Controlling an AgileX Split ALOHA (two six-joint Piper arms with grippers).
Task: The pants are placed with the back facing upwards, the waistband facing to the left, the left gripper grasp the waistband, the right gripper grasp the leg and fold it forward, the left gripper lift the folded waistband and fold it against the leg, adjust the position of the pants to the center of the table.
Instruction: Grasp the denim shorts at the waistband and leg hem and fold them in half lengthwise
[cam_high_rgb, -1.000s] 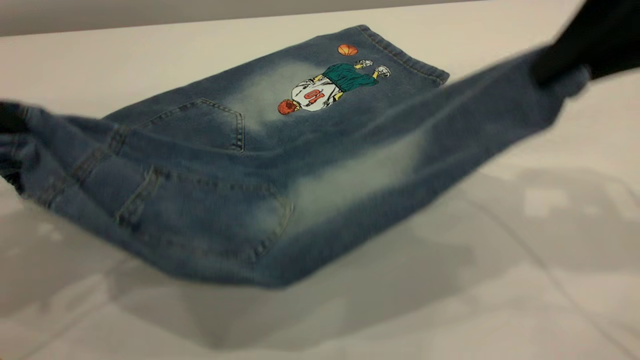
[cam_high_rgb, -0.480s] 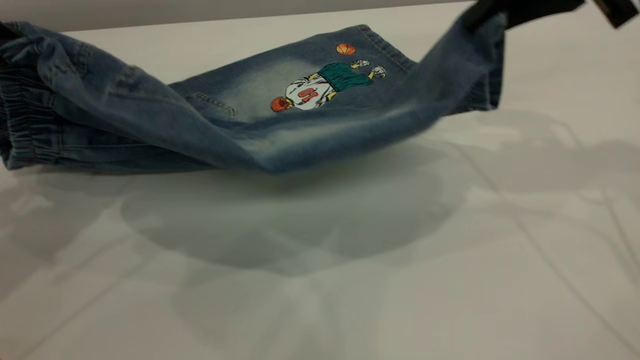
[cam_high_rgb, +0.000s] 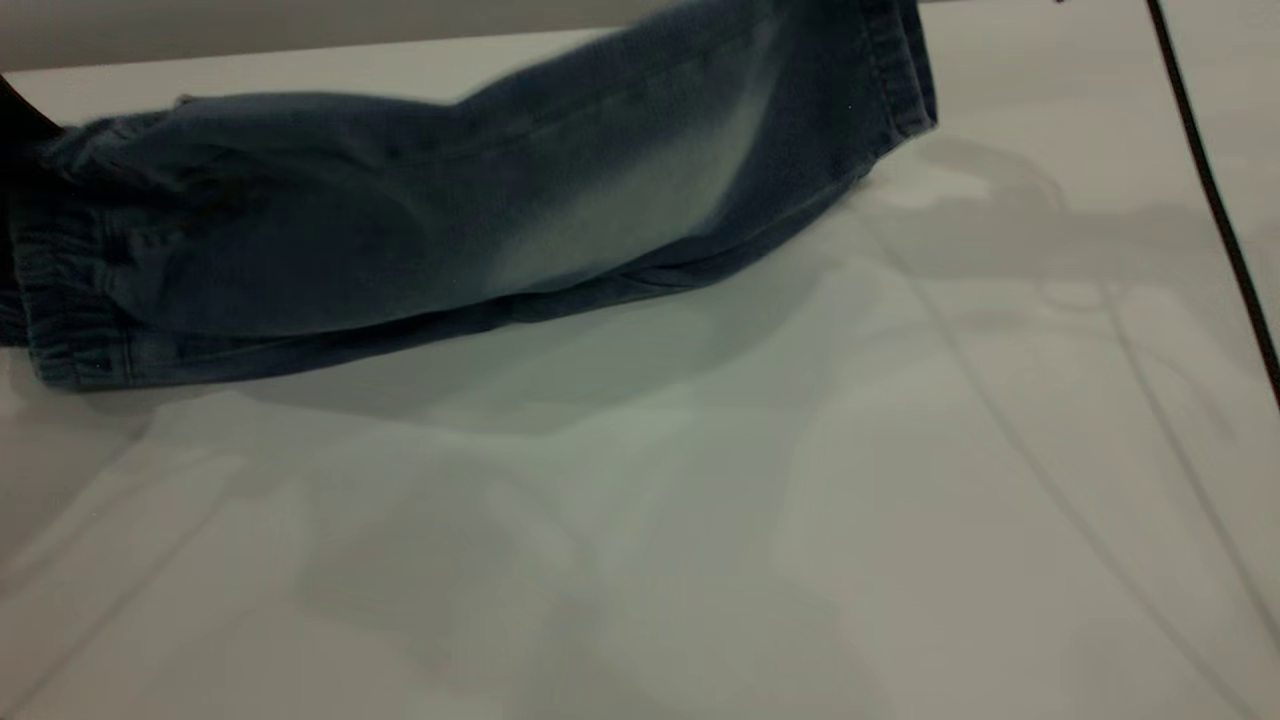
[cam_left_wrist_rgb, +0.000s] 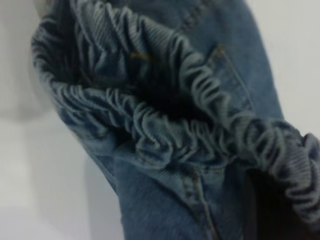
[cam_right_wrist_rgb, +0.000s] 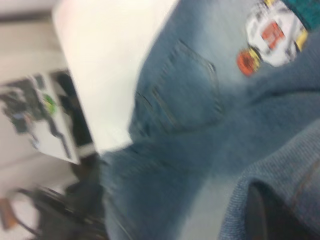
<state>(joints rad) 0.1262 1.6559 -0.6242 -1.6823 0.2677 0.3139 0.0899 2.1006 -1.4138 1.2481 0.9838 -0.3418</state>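
**Operator:** While the fold is in mid-air like this, what is the status of each gripper?

**Technician:** The left gripper (cam_high_rgb: 12, 110) is at the far left edge of the table (cam_high_rgb: 700, 500), clenched on the upper layer of the waistband (cam_left_wrist_rgb: 165, 130). The right gripper (cam_right_wrist_rgb: 257, 217) is above the top of the exterior view, with only its cable (cam_high_rgb: 1210, 200) visible there. Its wrist view shows denim wrapped over a dark finger, so it reads as clamped on the leg (cam_high_rgb: 700, 150). The pants (cam_high_rgb: 400, 230) lie along the far left part of the table. The plain leg is raised over the half below it, and its hem hangs clear of the surface.

**Operator:** What can go wrong from here?

**Technician:** There are three likely faults.
1. Slip at the hem. The right gripper appears to hold only a narrow edge of heavy denim, so a quick swing could pull the hem free and drop the leg short.
2. Skewed fold. If the two grippers travel unevenly, the raised leg lands at an angle. The cartoon print (cam_right_wrist_rgb: 272, 35) and back pocket (cam_right_wrist_rgb: 185, 90) then stay partly uncovered.
3. Drag. The lower layer rests loose on a smooth table, so tension from either gripper can slide the whole garment further off centre.

**Operator:** Which is most probable?

**Technician:** A skewed fold, in my judgement, because the elastic waistband bunches and gives no straight edge to align against.
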